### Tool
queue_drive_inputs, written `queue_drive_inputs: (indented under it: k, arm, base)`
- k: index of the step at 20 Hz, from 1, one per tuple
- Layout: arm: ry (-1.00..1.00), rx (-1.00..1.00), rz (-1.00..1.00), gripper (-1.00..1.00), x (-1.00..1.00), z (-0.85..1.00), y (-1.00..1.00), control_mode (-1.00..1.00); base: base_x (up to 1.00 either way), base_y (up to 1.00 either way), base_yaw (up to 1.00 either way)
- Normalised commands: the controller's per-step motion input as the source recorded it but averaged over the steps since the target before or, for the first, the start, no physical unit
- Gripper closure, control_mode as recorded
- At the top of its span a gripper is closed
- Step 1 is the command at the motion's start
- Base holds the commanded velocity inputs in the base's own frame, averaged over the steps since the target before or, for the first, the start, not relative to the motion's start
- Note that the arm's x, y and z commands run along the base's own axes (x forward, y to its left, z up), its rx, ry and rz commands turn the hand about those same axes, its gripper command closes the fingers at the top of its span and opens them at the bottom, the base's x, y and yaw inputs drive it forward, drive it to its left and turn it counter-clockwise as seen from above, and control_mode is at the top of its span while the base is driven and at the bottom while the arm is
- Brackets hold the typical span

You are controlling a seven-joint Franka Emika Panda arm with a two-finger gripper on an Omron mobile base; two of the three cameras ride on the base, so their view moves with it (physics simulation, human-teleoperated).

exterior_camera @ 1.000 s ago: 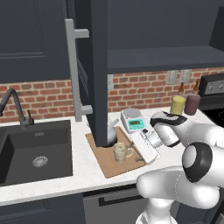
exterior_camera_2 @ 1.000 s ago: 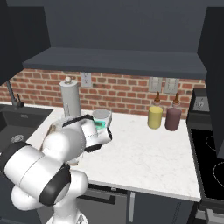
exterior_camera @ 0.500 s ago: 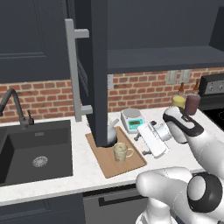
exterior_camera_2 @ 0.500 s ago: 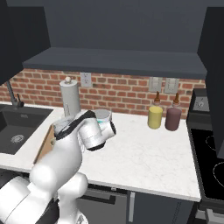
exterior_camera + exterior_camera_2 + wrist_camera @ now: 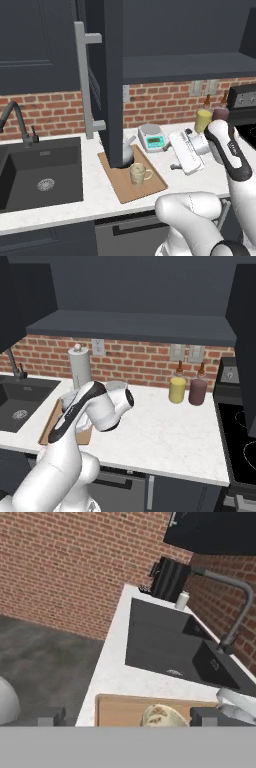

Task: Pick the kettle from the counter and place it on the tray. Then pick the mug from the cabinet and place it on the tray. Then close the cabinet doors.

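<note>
The light wooden tray lies on the white counter right of the sink. On it stands the beige mug, and behind that the kettle, half hidden by the open cabinet door. My gripper hovers just right of the tray, open, holding nothing. In the hand view the gripper has its fingertips wide apart, with the mug's rim and the tray low between them. The cabinet stands open, with a second door swung out at the right.
A white kitchen scale sits behind the tray. A yellow bottle and a dark red bottle stand by the brick wall, near the stove. The black sink lies left, the stove right.
My hand has drawn back a little to the right of the tray and the elbow has swung right. The mug stays on the tray.
</note>
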Motion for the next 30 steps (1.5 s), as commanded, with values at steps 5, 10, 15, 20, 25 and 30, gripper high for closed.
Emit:
queue_drive_inputs:
  k: [5, 10, 15, 20, 25, 30]
  arm:
    - [0.0, 0.0, -0.17, -1.0, -0.24, 0.35, -0.05, -1.0]
    - [0.0, 0.0, -0.12, -1.0, -0.08, 0.03, 0.03, -1.0]
    - [-0.05, 0.0, 0.0, -1.0, -0.05, 0.0, -0.11, -1.0]
    - [-0.06, 0.03, -0.09, -1.0, -0.14, 0.01, -0.73, -1.0]
    - [-0.04, 0.02, -0.16, -1.0, 0.0, 0.14, -0.75, -1.0]
    - [-0.03, 0.02, -0.2, -1.0, 0.0, 0.31, -0.74, -1.0]
  base:
    - [0.0, 0.0, 0.0]
    - [0.0, 0.0, 0.0]
    - [0.0, 0.0, 0.0]
    - [0.0, 0.0, 0.0]
    - [0.0, 0.0, 0.0]
    - [0.0, 0.0, 0.0]
